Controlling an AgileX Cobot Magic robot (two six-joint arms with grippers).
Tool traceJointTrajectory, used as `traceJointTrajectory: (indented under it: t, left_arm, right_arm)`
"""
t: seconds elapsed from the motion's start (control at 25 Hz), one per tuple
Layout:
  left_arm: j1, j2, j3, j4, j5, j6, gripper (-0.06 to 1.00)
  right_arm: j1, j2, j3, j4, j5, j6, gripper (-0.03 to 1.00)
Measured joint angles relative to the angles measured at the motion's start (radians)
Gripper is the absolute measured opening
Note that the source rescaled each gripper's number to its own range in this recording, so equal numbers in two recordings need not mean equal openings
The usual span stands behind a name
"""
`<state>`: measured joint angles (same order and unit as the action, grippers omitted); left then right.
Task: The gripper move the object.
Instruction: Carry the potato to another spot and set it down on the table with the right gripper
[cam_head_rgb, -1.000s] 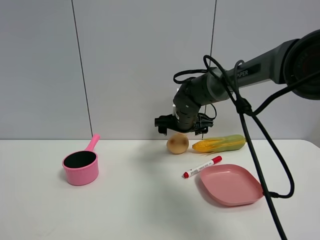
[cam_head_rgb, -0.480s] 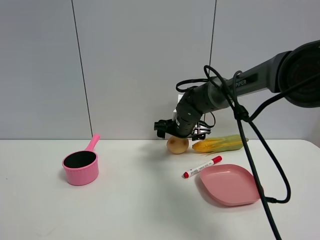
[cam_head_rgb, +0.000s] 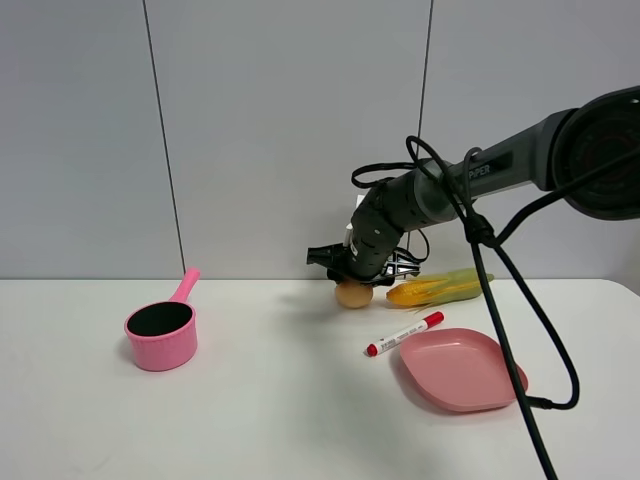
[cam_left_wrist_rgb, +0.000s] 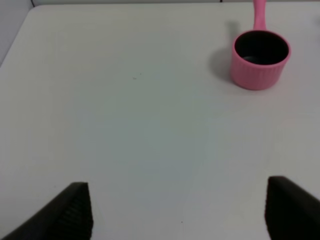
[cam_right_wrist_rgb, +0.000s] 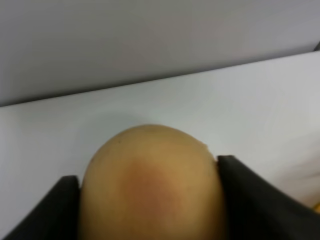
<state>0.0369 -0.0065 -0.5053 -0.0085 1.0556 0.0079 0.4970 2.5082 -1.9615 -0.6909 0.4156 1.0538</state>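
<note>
The object, a round tan-orange fruit (cam_head_rgb: 352, 296) with a reddish blotch, sits on the white table by the back wall. My right gripper (cam_head_rgb: 356, 282) has come down over it from above. In the right wrist view the fruit (cam_right_wrist_rgb: 150, 185) fills the space between the two black fingers (cam_right_wrist_rgb: 55, 210), which press against both of its sides. My left gripper (cam_left_wrist_rgb: 175, 210) is open and empty above bare table; it does not show in the exterior view.
A yellow-green corn cob (cam_head_rgb: 440, 288) lies just right of the fruit. A red marker (cam_head_rgb: 404, 334) and a pink plate (cam_head_rgb: 462, 368) lie in front of it. A pink saucepan (cam_head_rgb: 162, 332) stands at the left, also in the left wrist view (cam_left_wrist_rgb: 260, 59).
My right gripper has come down from just above the fruit to around it, and its fingers now sit against the fruit. The fruit has stayed in place on the table.
</note>
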Motion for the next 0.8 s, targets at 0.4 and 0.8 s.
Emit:
traceJointTrajectory:
  t: [0.4, 0.8]
  left_arm:
    - [0.0, 0.0, 0.0, 0.0, 0.0, 0.0, 1.0]
    - [0.0, 0.0, 0.0, 0.0, 0.0, 0.0, 1.0]
  right_arm:
    - [0.0, -0.006, 0.0, 0.008, 0.007, -0.038, 0.06]
    - [0.001, -0.047, 0.0, 0.074, 0.029, -0.116, 0.0]
